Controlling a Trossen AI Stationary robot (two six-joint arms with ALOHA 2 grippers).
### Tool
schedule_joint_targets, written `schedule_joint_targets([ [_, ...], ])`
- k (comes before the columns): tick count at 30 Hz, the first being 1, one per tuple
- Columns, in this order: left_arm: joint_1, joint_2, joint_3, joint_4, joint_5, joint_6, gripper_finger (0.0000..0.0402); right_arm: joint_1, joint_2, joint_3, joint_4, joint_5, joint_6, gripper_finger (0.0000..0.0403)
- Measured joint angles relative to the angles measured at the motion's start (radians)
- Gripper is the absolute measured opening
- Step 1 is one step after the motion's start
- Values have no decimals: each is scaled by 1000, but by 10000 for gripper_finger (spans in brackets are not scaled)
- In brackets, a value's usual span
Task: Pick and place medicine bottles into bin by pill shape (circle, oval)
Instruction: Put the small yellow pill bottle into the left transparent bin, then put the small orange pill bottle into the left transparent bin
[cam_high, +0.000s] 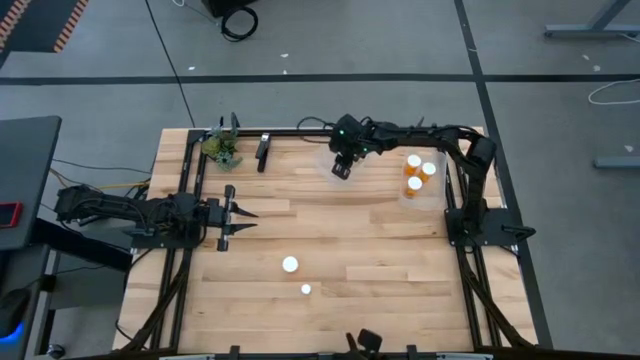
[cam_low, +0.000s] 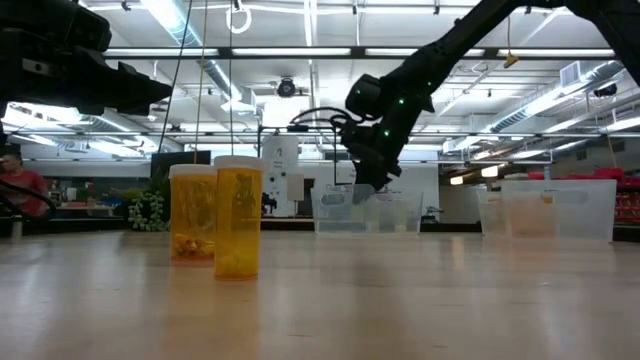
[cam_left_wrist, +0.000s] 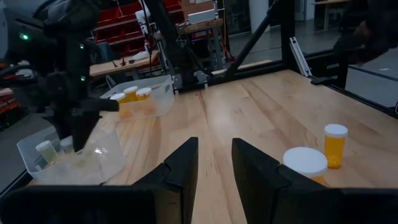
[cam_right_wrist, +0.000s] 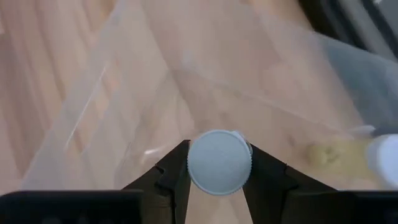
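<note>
Right wrist view | right gripper (cam_right_wrist: 219, 165) pinching white-capped bottle (cam_right_wrist: 219, 162) | left gripper (cam_left_wrist: 214, 163) spread | no readable labels

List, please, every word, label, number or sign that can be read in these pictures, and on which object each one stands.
No text can be read in any view.
Orange-amber see-through bottles with white caps: no label is visible on them.
Round white ribbed cap held in the right pincer: plain, no marking.
Clear plastic bins: no writing visible.
Room behind the table: any signs are too blurred to read.

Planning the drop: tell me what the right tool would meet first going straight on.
Holding a white-capped bottle, the right tool would probably first meet the clear bin floor; depth is unclear.
</note>
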Motion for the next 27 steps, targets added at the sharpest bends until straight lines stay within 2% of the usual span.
schedule_joint_targets([
  [7, 0, 0, 0, 0, 0, 0, 107, 11, 0, -21, 4, -30, -34, 135],
  [16, 0, 0, 0, 0, 0, 0, 107, 29, 0, -21, 7, -34, -40, 181],
  [21, 0, 0, 0, 0, 0, 0, 107, 29, -1, -19, 3, -17, -38, 191],
  [27, 0, 0, 0, 0, 0, 0, 107, 29, -5, 41, -68, -13, -37, 193],
])
